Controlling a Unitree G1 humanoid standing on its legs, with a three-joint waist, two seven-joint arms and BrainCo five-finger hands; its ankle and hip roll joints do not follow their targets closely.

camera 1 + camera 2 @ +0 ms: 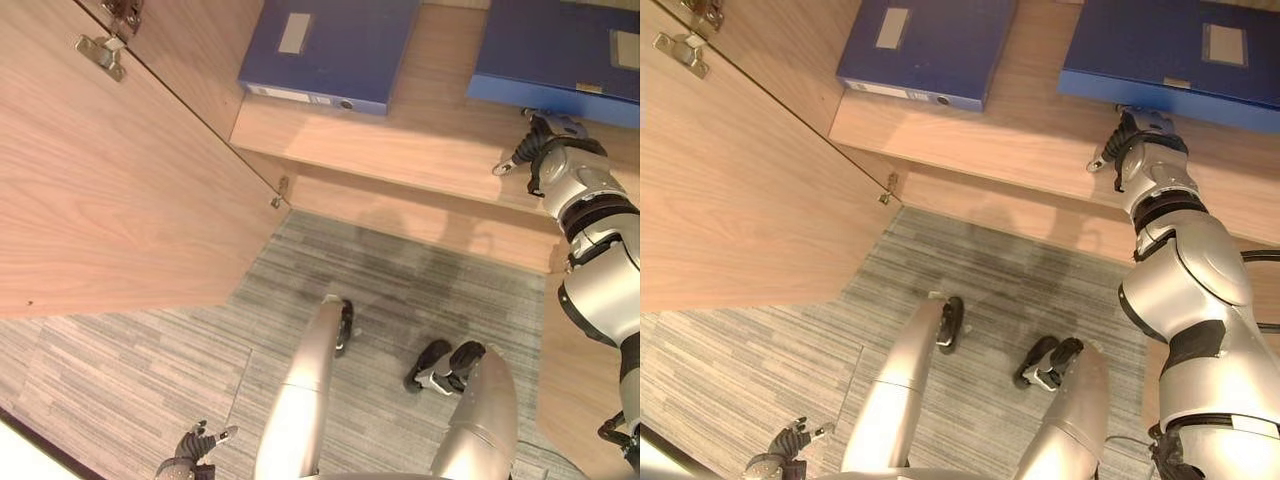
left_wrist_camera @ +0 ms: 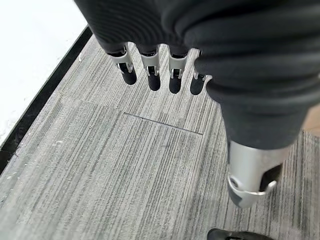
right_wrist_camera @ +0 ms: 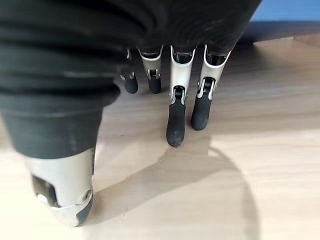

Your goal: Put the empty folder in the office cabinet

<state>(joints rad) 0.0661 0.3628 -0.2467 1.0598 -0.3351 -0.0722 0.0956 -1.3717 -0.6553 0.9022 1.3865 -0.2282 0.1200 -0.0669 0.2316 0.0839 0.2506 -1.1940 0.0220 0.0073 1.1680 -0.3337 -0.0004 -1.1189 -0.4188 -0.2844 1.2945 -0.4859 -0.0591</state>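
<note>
Right hand (image 1: 1137,135) hovered over cabinet shelf (image 1: 1040,140), fingers straight, holding nothing. Blue folder (image 1: 1180,55) lay flat on shelf just beyond its fingertips, possibly touching; long axis across shelf. Second blue folder (image 1: 330,50) flat, further left. Left hand (image 1: 190,448) relaxed, empty, low over carpet (image 1: 150,370). Cabinet door (image 1: 110,170) stood open.

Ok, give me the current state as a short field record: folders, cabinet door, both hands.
left folder: blue, flat on the cabinet shelf
right folder: blue, flat on the same shelf
cabinet door: open, swung to the robot's left
right hand: over the shelf by the right folder's near edge, fingers relaxed, holding nothing
left hand: low over the carpet, open, idle
</note>
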